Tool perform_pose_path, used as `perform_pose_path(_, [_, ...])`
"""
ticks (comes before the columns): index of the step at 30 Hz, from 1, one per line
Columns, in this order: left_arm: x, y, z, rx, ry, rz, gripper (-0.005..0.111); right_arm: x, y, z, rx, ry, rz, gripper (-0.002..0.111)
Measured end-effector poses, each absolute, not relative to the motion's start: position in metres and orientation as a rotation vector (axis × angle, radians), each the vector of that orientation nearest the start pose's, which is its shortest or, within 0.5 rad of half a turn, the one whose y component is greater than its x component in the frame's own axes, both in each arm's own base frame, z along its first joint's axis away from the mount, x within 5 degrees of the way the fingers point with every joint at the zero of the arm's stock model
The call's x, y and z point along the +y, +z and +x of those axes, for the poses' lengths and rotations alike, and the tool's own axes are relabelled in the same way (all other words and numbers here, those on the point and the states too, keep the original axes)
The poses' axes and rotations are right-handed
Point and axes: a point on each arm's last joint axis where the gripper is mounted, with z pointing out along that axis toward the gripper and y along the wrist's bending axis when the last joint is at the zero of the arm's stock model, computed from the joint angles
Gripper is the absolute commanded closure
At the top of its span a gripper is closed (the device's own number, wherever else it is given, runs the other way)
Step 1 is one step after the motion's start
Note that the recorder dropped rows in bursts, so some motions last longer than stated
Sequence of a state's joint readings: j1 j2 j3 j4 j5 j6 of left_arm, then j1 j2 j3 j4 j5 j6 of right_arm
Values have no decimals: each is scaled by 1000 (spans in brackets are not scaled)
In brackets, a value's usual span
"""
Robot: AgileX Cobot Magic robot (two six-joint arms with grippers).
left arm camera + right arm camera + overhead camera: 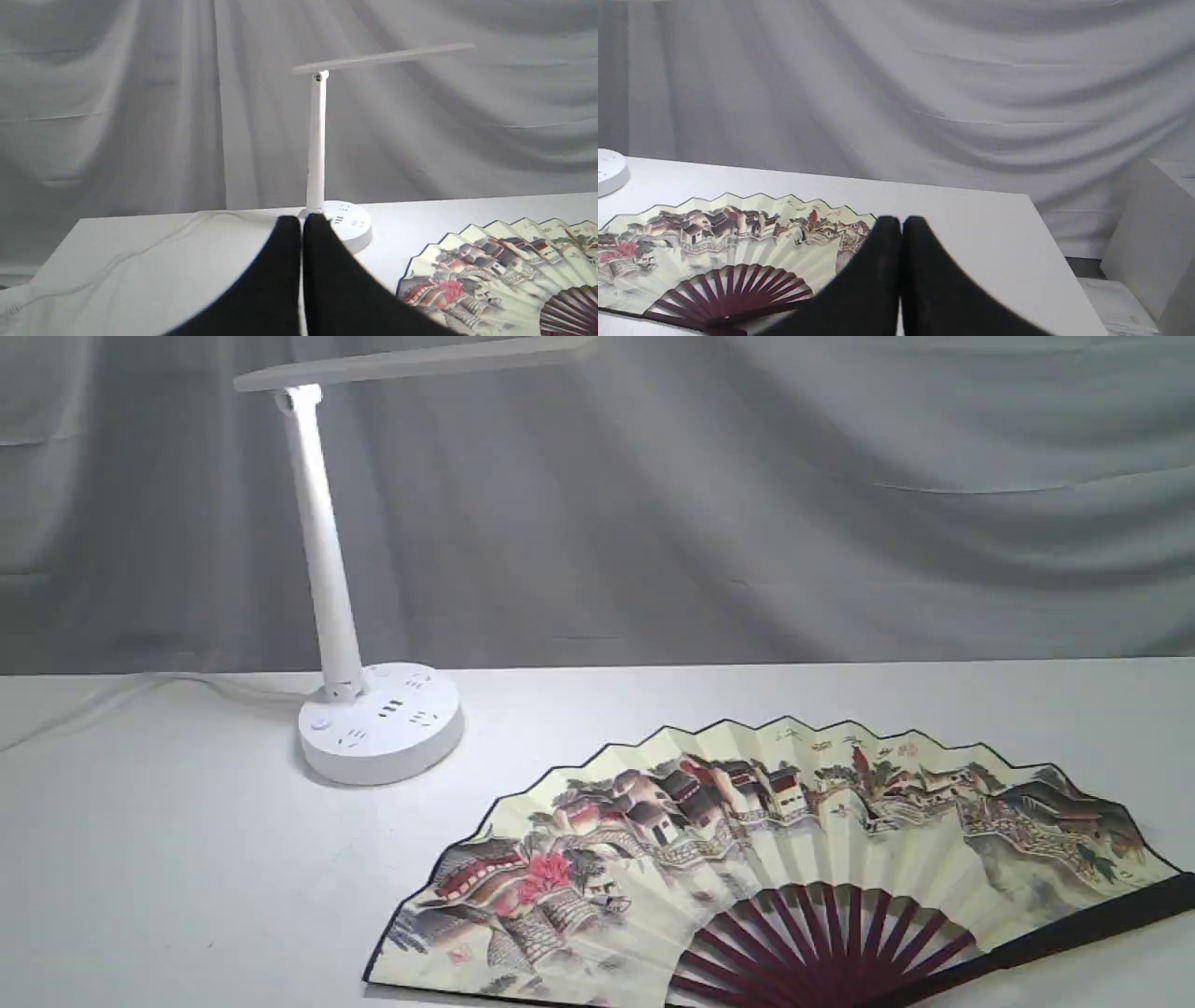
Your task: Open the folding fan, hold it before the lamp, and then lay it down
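The white desk lamp (327,551) stands upper left; the cream pleated paper fan with maroon ribs (794,840) lies spread on the white worktop (140,859), lower right. The paper looks light and tearable, so it is probably best taken by its stiff dark guard (1102,917). The left gripper (301,221) and right gripper (901,221) have their jaws clenched, empty.

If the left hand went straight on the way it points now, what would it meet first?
Probably the lamp, near the foot of its stem: the shut left hand points right at it. Depth is unclear from this view.
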State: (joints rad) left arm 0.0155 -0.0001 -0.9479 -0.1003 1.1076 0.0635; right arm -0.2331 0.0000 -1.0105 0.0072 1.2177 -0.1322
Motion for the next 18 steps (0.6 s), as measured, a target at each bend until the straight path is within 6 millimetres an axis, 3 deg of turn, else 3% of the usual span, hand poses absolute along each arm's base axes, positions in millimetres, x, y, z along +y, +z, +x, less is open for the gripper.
perform_pose_path(13, [-8,336,-32,1781,-88,9,107,10,345,-41,1783,-255,89,108])
perform_pose_path(18, [-7,303,-4,1840,-102,6,107,5,322,-18,1809,-251,93,108])
